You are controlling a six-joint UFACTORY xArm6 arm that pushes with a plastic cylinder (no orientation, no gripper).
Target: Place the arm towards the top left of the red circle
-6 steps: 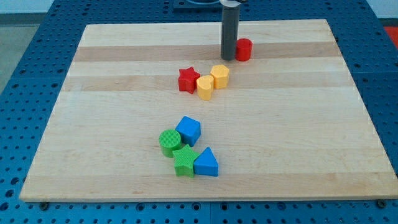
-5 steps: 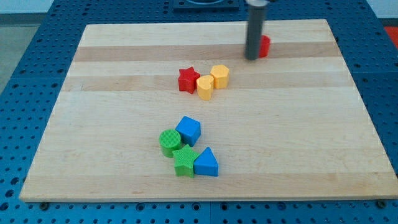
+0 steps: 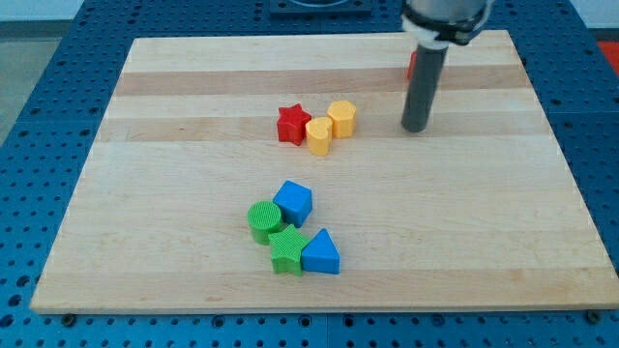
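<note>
Red circle sits near the board's top right, mostly hidden behind the rod, just a sliver showing. My tip is bare, holding nothing, almost straight down the board from it. Red star and two yellow blocks cluster left of my tip.
</note>
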